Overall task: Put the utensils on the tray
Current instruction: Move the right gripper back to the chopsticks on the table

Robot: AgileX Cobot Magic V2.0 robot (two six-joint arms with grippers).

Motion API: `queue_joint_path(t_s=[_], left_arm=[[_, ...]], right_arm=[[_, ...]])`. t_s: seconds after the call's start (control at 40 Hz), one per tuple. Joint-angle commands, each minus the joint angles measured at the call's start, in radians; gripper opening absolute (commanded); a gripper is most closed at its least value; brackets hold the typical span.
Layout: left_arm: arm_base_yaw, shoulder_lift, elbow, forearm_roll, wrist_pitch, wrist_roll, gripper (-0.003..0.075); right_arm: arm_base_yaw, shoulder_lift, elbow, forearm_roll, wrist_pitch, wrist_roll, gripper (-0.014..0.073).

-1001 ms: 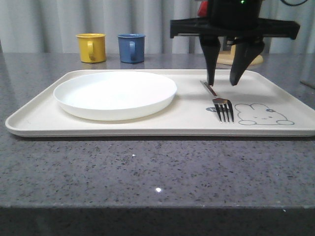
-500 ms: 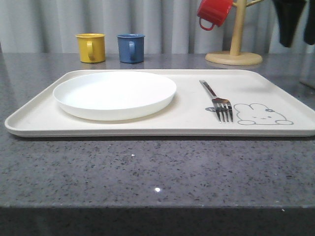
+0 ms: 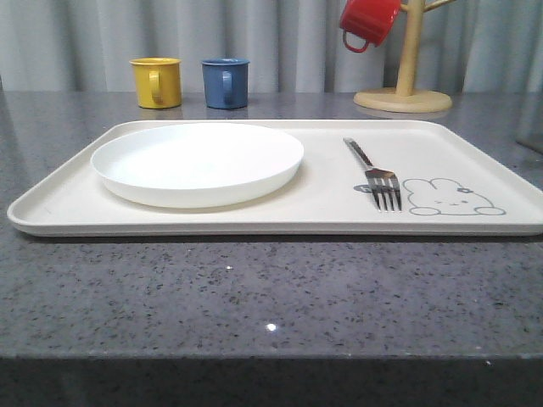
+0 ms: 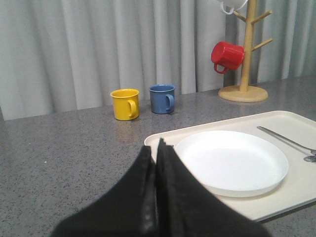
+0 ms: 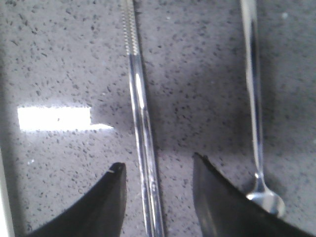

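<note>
the cream rectangular tray [image 3: 76, 199] with rounded corners and a low raised rim lies on the speckled grey stone table [image 3: 254, 297]. in it, toward the tray's left end, sits the round shallow white plate [image 3: 197, 161], smooth and bare. right of the plate, also inside the tray, lies the shiny metal fork [image 3: 373, 174], its tines touching a line-drawn rabbit [image 3: 450, 197] printed at the tray's right end.

behind the tray stand a yellow mug [image 3: 158, 81] and a blue mug [image 3: 226, 82], side by side and apart from the rim. a red mug [image 3: 368, 22] hangs from a pale wooden mug tree [image 3: 405, 80] behind the tray's right part.

off the tray, on bare table, lie the long flat silver chopsticks [image 5: 140, 123], pressed together, and beside them the slim spoon [image 5: 256, 113]. the right gripper [image 5: 158, 190] hovers with its dark fingers spread apart, straddling the chopsticks without visibly touching them.

the left gripper [image 4: 157, 195] has its black fingers pressed together, gripping nothing, near the tray's edge by the plate.
</note>
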Motion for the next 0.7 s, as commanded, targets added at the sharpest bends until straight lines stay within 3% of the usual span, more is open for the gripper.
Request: queue_joint_path(t_s=[0.0,0.45,0.53,0.68], left_arm=[[0.001,0.012,-0.025,-0.010,-0.073,-0.007,-0.0018],[0.001,0.012,-0.025,-0.010,-0.073,-0.007,-0.0018],[0.001,0.012,-0.025,-0.010,-0.073,-0.007,-0.0018],[0.001,0.012,-0.025,-0.010,-0.073,-0.007,-0.0018]], right_arm=[[0.013,-0.014,-0.019,0.008,-0.027,-0.018,0.0351],[0.034,0.090,-0.019,0.008,-0.063,-0.004,0.0344],[0.034,0.091,-0.019,0.008,-0.062,-0.004,0.0290],[0.034,0.090,-0.019,0.007,-0.042,0.001,0.0085]])
